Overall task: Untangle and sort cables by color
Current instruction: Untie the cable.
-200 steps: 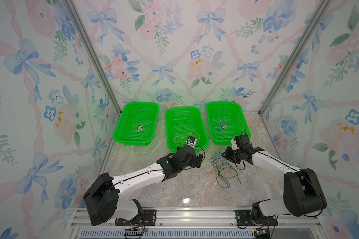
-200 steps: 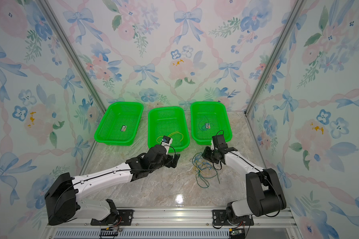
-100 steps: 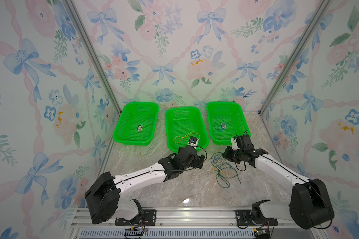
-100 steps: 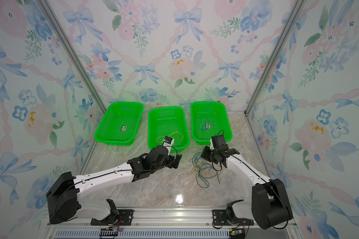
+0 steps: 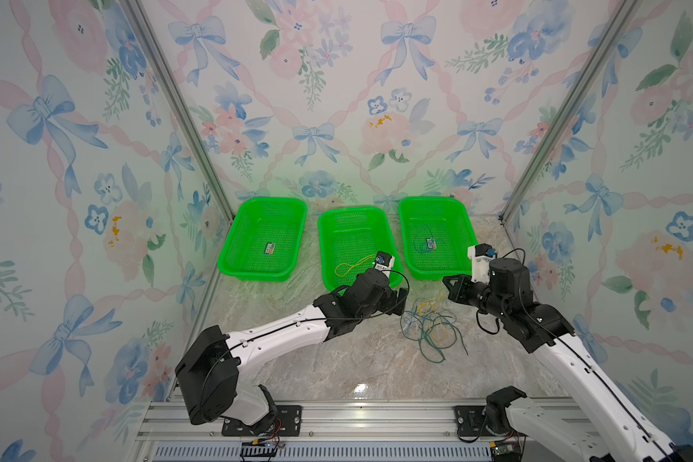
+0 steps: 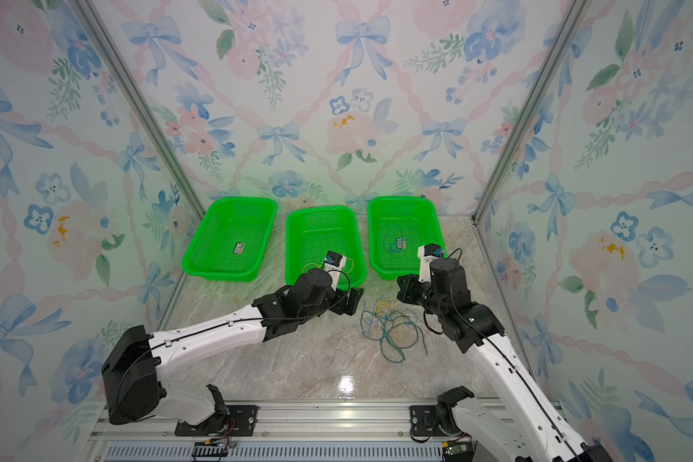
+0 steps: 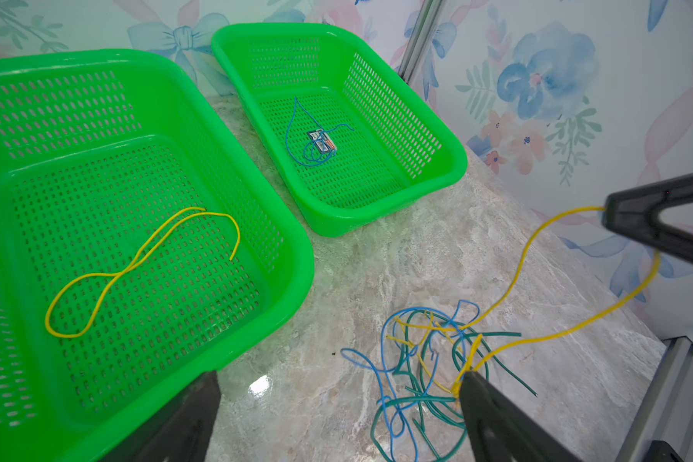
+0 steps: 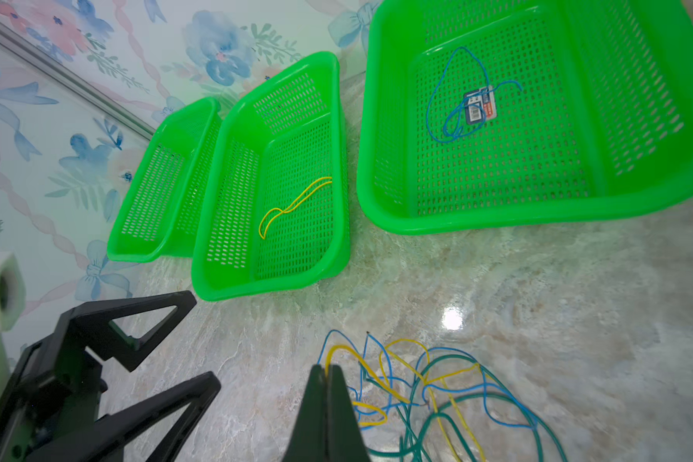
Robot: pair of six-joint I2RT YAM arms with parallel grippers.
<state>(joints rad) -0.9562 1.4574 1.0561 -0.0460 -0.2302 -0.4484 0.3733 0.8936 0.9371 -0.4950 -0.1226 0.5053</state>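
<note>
In both top views, your tangle of cables [image 5: 429, 328] lies on the surface [image 5: 357, 360] between the arms, in front of the baskets [image 5: 353, 209]. In the left wrist view, your left end effector [image 7: 337, 378] stands wide apart beside the tangle. In the right wrist view, your right end effector [image 8: 328, 372] is clamped on a yellow cable [image 8: 361, 362] from the tangle.

1. I work in a robot test booth.
2. Flowered wallpaper [image 5: 337, 100] covers flat panels held by bare metal posts [image 5: 185, 116].
3. My arms [image 5: 281, 336] are bolted to a metal rail [image 5: 377, 412].
</note>
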